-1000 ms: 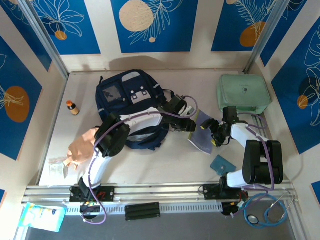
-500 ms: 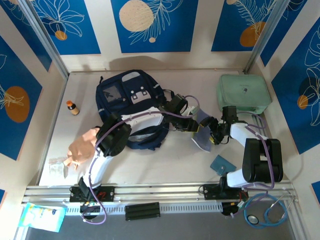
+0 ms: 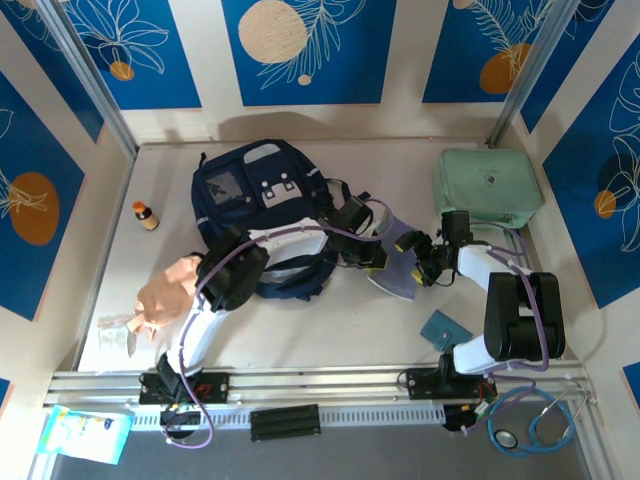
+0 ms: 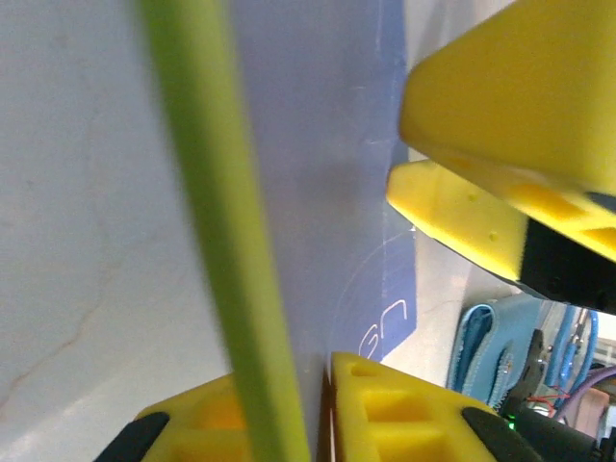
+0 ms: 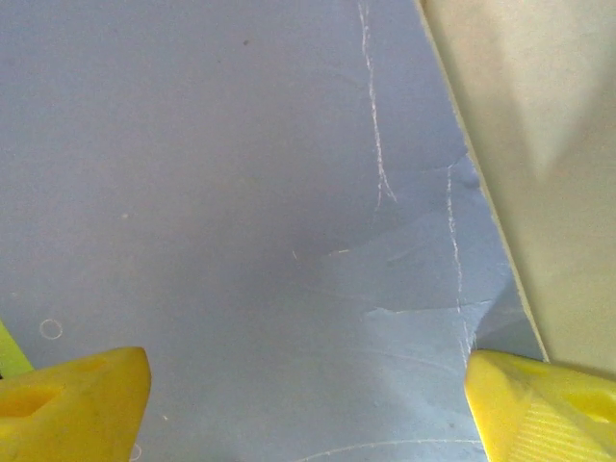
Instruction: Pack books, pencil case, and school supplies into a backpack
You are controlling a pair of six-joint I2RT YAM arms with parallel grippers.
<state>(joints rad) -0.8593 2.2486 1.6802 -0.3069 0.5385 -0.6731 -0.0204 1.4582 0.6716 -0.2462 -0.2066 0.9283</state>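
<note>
Here on the counter [image 3: 330, 335] the navy backpack [image 3: 262, 200] lies toward the back left, and the blue-grey book [image 5: 241, 192] sits just off its near right corner, between the two arms. The left claw [image 4: 289, 423] is pinched onto the book's lime-green edge. The right claw [image 5: 308, 404] gapes wide over the cover, gripping nothing. Held by so thin an edge, the book could pivot, slip free, or snag on the bag.
</note>
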